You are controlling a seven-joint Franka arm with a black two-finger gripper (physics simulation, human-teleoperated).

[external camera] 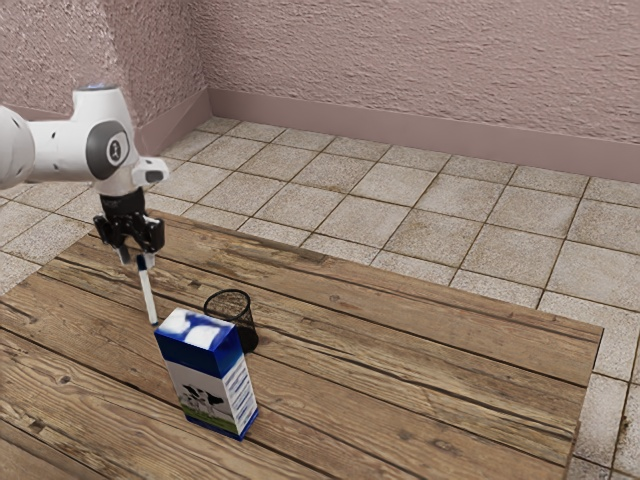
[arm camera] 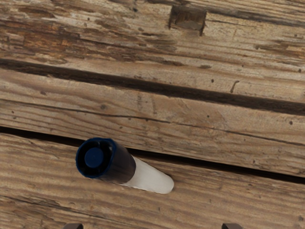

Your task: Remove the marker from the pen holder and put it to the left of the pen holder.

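The fingers (arm camera: 232, 226) stand wide, gripping nothing; unsupported, the marker (external camera: 149, 292) could topple toward the pen holder (external camera: 249, 330), exterior-view four o'clock.

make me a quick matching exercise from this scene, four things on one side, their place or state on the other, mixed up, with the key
Things
1. white marker with a dark blue cap
2. round black mesh pen holder
3. blue and white box-shaped milk carton
4. brown wooden plank table

Place or state
a. upright, with a cow picture
b. beneath the carton and pen holder
c. tilted, cap end up, by the black claw
d. partly hidden behind the carton

Pairs: 1-c, 2-d, 3-a, 4-b
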